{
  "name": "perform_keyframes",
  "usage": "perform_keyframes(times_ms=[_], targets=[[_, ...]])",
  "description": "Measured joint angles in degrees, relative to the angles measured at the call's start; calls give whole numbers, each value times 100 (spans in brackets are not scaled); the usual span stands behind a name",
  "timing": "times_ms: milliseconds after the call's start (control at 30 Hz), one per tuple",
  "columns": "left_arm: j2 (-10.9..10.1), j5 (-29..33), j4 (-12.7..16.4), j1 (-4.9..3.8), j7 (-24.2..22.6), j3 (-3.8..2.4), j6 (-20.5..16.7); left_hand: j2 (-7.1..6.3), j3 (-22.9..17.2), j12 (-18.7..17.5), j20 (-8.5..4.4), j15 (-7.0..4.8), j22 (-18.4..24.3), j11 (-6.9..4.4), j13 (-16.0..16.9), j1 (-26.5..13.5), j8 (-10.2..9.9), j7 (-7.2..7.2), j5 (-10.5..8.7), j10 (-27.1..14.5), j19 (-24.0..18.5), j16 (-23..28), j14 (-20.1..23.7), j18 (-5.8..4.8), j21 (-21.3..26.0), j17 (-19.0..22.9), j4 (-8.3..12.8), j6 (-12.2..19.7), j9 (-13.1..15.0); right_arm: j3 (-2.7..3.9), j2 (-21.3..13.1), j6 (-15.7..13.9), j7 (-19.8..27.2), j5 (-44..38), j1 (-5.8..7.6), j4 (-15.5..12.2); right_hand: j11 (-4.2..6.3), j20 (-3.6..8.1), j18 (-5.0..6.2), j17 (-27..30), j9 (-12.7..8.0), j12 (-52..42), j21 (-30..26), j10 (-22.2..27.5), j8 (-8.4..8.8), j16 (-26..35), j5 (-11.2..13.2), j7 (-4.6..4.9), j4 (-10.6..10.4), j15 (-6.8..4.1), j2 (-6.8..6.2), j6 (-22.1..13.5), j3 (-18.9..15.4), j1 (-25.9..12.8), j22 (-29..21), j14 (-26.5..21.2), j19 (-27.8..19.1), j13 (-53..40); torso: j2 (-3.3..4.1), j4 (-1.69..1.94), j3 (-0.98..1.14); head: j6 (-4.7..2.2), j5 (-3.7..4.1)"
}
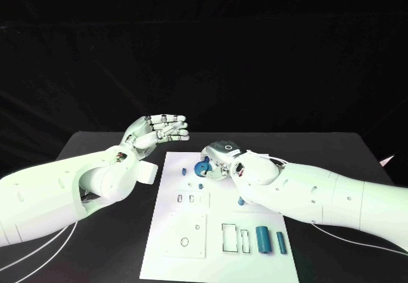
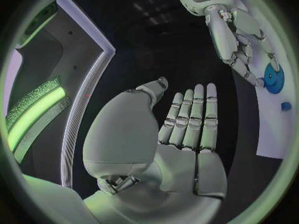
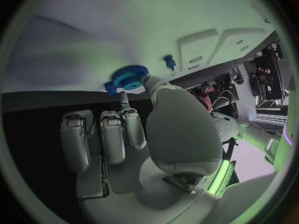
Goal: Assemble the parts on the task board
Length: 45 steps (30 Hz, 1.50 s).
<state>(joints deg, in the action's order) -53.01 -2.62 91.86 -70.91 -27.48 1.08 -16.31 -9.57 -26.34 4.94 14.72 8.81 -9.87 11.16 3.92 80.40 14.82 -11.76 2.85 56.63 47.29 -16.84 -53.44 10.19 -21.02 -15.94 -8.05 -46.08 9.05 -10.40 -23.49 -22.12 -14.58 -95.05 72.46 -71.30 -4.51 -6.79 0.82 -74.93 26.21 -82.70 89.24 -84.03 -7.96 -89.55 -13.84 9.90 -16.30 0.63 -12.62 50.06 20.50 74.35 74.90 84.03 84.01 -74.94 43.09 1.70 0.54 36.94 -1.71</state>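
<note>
My right hand pinches the blue gear at its fingertips over the white board, probably to seat it, while my left hand waits aside, fingers wide and empty.

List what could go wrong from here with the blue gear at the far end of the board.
1. The right hand touches the blue gear with fingertips only, so it may slip or tilt instead of seating squarely on the task board.
2. A small blue peg stands close beside the gear; the fingers might knock it.
3. The left hand is raised off the board with fingers apart, so nothing steadies the board if it shifts.
</note>
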Motion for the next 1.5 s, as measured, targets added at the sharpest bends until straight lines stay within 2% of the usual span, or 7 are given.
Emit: perform_keyframes(times_ms=[367,600,800,1067,1133,1400,1500], targets=[[-6,0,-11,0,2,0,0,0,0,0,0,0,1,0,0,0,0,0,0,0,0,0,0,0,0,1,0,0,0,-1,-114,109,18,127,-2,-77,0,0,0,1,21,0,0,0,-1,0,0,-37,-16,0,136,63,-16,-308,4,0,0,1,-2,-3,0,-5,-3],[-21,-1,-25,0,4,0,0,0,0,0,0,0,1,0,0,0,0,0,0,0,0,0,0,1,0,1,0,0,0,-1,-431,7,22,204,-2,-332,0,0,0,1,25,0,0,0,0,0,41,-44,-19,-1,154,87,-20,-416,4,0,0,1,-4,-6,4,-15,3],[-33,-1,-54,0,4,1,-1,0,0,0,0,0,1,0,0,0,0,0,0,0,0,0,0,0,0,2,0,0,0,15,-912,-203,26,300,38,-771,0,0,0,2,25,0,-28,0,22,0,75,-44,-10,0,112,87,-69,-459,3,0,0,2,-19,-34,4,-16,3],[-8,-2,-103,0,4,2,2,0,0,0,13,0,1,0,-1,0,0,0,0,0,-13,0,0,0,0,-1,0,0,0,34,-1807,-232,112,789,236,-1391,0,0,0,2,28,34,-197,0,51,35,144,-44,64,-1,45,87,-144,-413,2,0,0,2,-67,-87,15,-30,64],[-1,-2,-116,1,4,2,4,0,0,0,15,0,1,0,-1,0,0,0,0,0,-15,0,0,0,0,-12,0,0,0,35,-2039,-191,167,968,268,-1468,0,0,1,2,40,34,-264,0,51,35,144,-73,110,-1,-38,116,-189,-328,2,0,0,2,-81,-101,19,-30,88],[29,-2,-158,3,0,11,10,0,0,0,15,0,2,0,-1,0,0,0,0,0,-15,0,0,0,0,-12,0,0,0,33,-2688,-8,495,1560,299,-1549,84,45,0,2,54,182,-417,83,99,76,341,-124,329,-65,-106,65,-293,212,2,1,0,3,-130,-154,51,-16,144],[44,-2,-174,4,0,14,12,0,0,0,15,0,2,0,-1,0,0,0,0,0,-14,0,0,0,-22,-12,0,0,0,28,-2860,59,621,1749,299,-1536,94,66,0,2,54,245,-481,138,110,79,342,-149,338,-106,-126,67,-302,242,2,0,-2,3,-140,-167,66,-8,154]])
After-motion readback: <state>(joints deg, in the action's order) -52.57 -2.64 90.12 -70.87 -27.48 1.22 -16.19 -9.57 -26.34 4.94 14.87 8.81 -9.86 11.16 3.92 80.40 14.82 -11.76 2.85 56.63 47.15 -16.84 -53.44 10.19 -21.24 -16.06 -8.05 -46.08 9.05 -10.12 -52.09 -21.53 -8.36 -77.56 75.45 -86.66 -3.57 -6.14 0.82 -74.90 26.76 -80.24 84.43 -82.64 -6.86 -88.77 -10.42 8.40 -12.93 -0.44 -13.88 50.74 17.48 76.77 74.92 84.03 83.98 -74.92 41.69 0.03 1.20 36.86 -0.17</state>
